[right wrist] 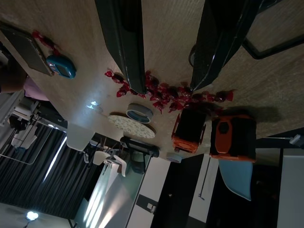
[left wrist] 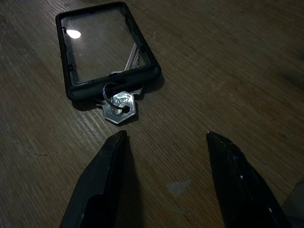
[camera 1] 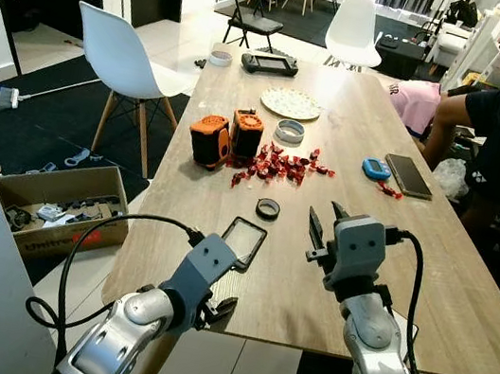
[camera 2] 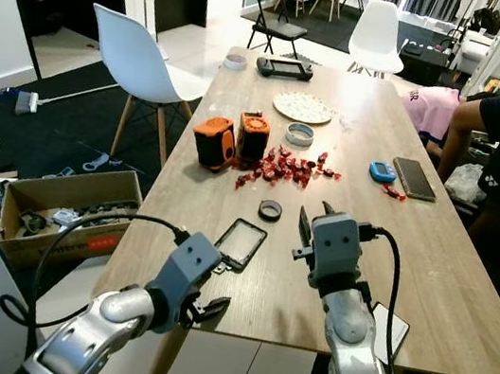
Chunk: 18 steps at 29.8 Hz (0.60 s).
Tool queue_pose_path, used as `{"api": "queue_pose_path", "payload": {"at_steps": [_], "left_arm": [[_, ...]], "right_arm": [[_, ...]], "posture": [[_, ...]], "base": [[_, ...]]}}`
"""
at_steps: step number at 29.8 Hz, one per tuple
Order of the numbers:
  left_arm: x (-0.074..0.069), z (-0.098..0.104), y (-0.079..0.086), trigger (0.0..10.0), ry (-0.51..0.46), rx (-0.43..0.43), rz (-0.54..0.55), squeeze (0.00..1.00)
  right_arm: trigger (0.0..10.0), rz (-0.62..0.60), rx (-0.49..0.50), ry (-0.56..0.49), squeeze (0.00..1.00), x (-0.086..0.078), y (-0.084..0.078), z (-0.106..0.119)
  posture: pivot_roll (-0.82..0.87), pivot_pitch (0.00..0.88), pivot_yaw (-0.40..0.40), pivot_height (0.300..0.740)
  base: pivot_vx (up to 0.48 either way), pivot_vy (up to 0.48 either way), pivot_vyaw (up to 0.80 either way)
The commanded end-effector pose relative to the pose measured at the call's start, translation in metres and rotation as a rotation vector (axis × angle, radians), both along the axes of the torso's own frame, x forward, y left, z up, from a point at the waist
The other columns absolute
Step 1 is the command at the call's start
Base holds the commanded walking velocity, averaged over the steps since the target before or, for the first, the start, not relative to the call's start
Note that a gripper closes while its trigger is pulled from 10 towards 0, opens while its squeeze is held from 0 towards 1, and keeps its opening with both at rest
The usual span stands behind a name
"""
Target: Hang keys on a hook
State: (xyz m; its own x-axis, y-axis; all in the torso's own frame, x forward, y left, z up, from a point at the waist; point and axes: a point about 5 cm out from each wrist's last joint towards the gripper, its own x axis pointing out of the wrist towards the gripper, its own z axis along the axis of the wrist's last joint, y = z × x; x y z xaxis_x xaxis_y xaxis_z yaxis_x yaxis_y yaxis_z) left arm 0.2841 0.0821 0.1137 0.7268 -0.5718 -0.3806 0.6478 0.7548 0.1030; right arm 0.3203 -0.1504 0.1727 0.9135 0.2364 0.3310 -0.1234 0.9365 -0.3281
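We are at the reaching step: our left gripper hovers low over the table with fingers spread, just short of the keys, which lie partly under the phone case. Our right gripper waits beside, also spread. Next we must close on the key ring — no hook is visible.
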Motion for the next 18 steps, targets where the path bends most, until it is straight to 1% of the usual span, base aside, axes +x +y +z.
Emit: {"api": "queue_pose_path", "payload": {"at_steps": [1,3,5,6,8,13,14,15,16,17,18], "left_arm": [[-0.003,-0.006,-0.003,10.0,0.080,-0.034,0.003,0.00],[-0.003,-0.006,-0.003,10.0,0.080,-0.034,0.003,0.00],[0.006,0.002,-0.006,10.0,0.120,-0.130,0.092,0.00],[0.006,0.002,-0.006,10.0,0.120,-0.130,0.092,0.00],[0.016,0.006,-0.008,10.0,0.123,-0.157,0.166,0.00],[0.021,0.009,-0.008,10.0,0.125,-0.164,0.187,0.00],[0.024,0.011,-0.008,10.0,0.132,-0.176,0.200,0.00],[0.025,0.012,-0.008,9.4,0.134,-0.182,0.207,0.00],[0.025,0.013,-0.008,9.1,0.138,-0.186,0.211,0.00],[0.025,0.013,-0.008,9.1,0.138,-0.186,0.211,0.00],[0.025,0.014,-0.008,8.4,0.140,-0.187,0.212,0.00]], "right_arm": [[10.0,-0.011,0.011,0.015,0.00,-0.002,-0.002,-0.004],[10.0,-0.011,0.011,0.015,0.00,-0.002,-0.002,-0.004],[10.0,-0.014,0.015,0.020,0.00,-0.004,-0.002,-0.006],[10.0,-0.014,0.015,0.020,0.00,-0.004,-0.002,-0.006],[10.0,-0.013,0.018,0.021,0.00,-0.004,-0.001,-0.006],[10.0,-0.013,0.019,0.021,0.00,-0.005,-0.001,-0.006],[10.0,-0.013,0.018,0.022,0.00,-0.006,-0.001,-0.007],[10.0,-0.012,0.018,0.023,0.00,-0.006,-0.001,-0.007],[10.0,-0.012,0.018,0.024,0.00,-0.006,-0.001,-0.007],[10.0,-0.012,0.018,0.024,0.00,-0.006,-0.001,-0.007],[10.0,-0.011,0.017,0.025,0.00,-0.006,-0.001,-0.007]], "posture": [[0.02,0.132,-0.027,0.740],[0.02,0.132,-0.027,0.740],[0.02,0.139,-0.022,0.740],[0.02,0.139,-0.022,0.740],[0.02,0.140,-0.022,0.740],[0.02,0.142,-0.022,0.740],[0.01,0.143,-0.021,0.740],[0.01,0.144,-0.021,0.740],[0.01,0.144,-0.021,0.740],[0.01,0.144,-0.021,0.740],[0.01,0.146,-0.023,0.740]], "base": [[0.000,0.000,0.00],[0.000,0.000,0.00],[0.000,0.000,0.00],[0.000,0.000,0.00],[0.000,0.000,0.00],[0.000,0.000,0.00],[0.000,0.000,0.00],[0.000,0.000,0.00],[0.000,0.000,0.00],[0.000,0.000,0.00],[0.000,0.000,0.00]]}}
